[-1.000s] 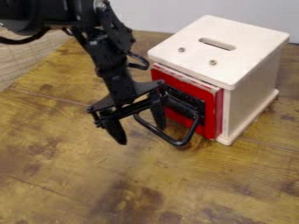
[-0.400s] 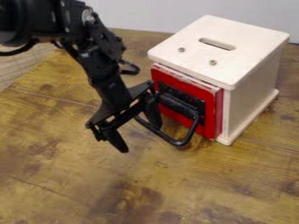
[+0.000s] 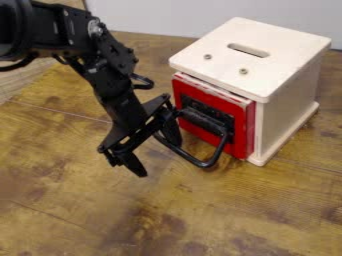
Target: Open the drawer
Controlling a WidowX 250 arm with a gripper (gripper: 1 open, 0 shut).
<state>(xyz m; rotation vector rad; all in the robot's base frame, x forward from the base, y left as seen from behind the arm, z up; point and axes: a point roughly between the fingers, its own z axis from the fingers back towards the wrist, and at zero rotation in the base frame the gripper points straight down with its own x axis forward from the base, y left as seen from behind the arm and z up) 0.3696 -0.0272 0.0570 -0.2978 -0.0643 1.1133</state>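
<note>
Red box-front drawer w/ black loop handle [image 3: 238,133]: sits upper right of frame, in the left-facing side of the cream-white box cabinet w/ slotted top [image 3: 277,66]. Looks shut, front about flush w/ cabinet; interior not visible. Handle, a black rectangular loop [image 3: 210,162], sticks out from the drawer front toward frame centre, low, its near corner just above the tabletop. Next out: black two-fingered claw [image 3: 156,148], centre of frame, fingers apart, one reaching to lower left, the other by the loop's left part. Nothing clamped that I can see; whether the right-hand finger touches the loop or is inside it, can't tell, black on black. Black jointed arm [image 3: 114,75] comes in from upper left. All on brown wood-grain tabletop [image 3: 80,200]. Step in hand, my judgement: get claw onto handle; pull not begun. To do well: set one finger inside loop, other outside, bar deep betw. them, then close; or hook loop from inside w/ one finger. Check finger depth before pulling, else tip slips off. Then draw straight out from drawer face, i.e. toward lower left, slow & level; a sideways or upward tug may jam the drawer or drag the cabinet along.
</note>
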